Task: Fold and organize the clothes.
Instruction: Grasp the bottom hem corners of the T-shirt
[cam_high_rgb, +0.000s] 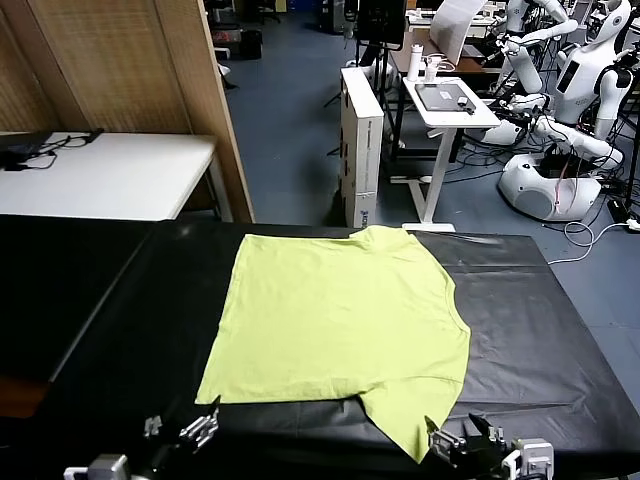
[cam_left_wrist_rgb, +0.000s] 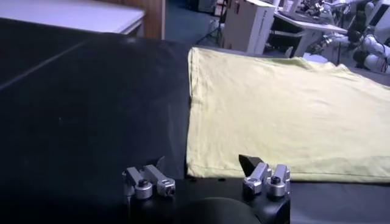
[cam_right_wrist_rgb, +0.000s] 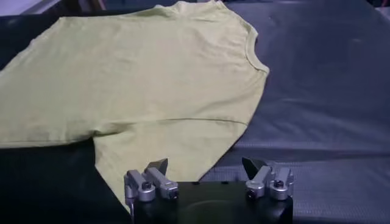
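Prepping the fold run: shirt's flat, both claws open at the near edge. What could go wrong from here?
1. The near sleeve lies right at the open right claw; it may pinch the sleeve alone, so the fold skews.
2. The left claw sits just off the T-shirt hem corner; a slightly short approach could close on the black table cover instead.
3. Uneven lifts could drag the shirt and wrinkle it.

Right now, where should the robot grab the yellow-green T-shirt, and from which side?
Probably by the edges nearest the robot. The T-shirt lies flat on the black table. The open left gripper faces the hem corner; the open right gripper faces the near sleeve. Come in low from the robot's side and pinch those free edges.
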